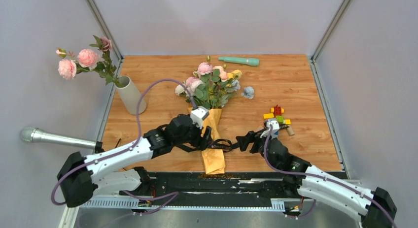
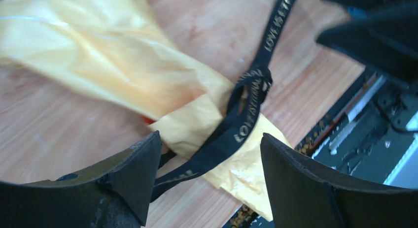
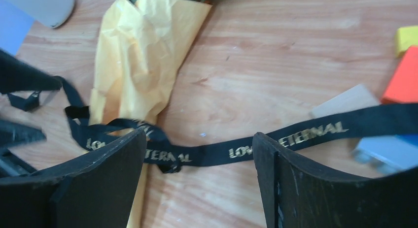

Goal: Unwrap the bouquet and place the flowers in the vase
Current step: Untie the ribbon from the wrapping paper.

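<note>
Black strap (image 3: 305,133) crosses the bouquet (image 1: 214,120) on the desk (image 1: 296,80); my left gripper (image 2: 211,145) and right gripper (image 3: 199,139) flank it, both spread, pinching nothing.

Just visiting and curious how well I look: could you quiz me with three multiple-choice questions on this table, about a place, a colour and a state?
1. Where is the vase? A) left edge B) far right corner C) near edge
2. The strap's colour? A) red B) black C) white
3. The paper of the bouquet is: A) rolled in a cone B) spread flat C) removed
A: it stands at the left edge of the table. B: black with gold lettering. A: it forms a cone round the bouquet's lower end.
</note>
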Action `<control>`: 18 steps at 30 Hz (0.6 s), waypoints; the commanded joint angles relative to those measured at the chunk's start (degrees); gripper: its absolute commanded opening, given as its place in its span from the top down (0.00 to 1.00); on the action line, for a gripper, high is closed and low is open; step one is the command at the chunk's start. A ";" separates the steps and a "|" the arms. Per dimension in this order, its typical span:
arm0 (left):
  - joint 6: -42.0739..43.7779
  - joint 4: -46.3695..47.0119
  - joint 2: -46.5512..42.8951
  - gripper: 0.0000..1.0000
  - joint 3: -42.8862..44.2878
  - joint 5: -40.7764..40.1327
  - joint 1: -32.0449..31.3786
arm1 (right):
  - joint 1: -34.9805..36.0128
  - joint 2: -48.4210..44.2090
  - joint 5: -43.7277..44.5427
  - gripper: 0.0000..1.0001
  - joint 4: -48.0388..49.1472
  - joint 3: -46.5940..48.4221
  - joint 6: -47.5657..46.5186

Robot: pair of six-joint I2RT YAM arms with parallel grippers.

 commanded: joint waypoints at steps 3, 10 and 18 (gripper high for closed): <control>9.42 -0.53 11.30 0.18 7.26 2.11 -6.59 | -15.52 4.00 -30.19 0.19 6.71 0.89 -12.79; 11.34 -1.19 15.82 0.23 9.34 -2.61 -8.43 | -19.12 18.45 -43.88 0.18 18.06 3.24 -12.93; 10.83 -0.17 15.11 0.43 7.48 -3.01 -8.96 | -19.19 27.45 -47.90 0.23 21.91 6.39 -13.39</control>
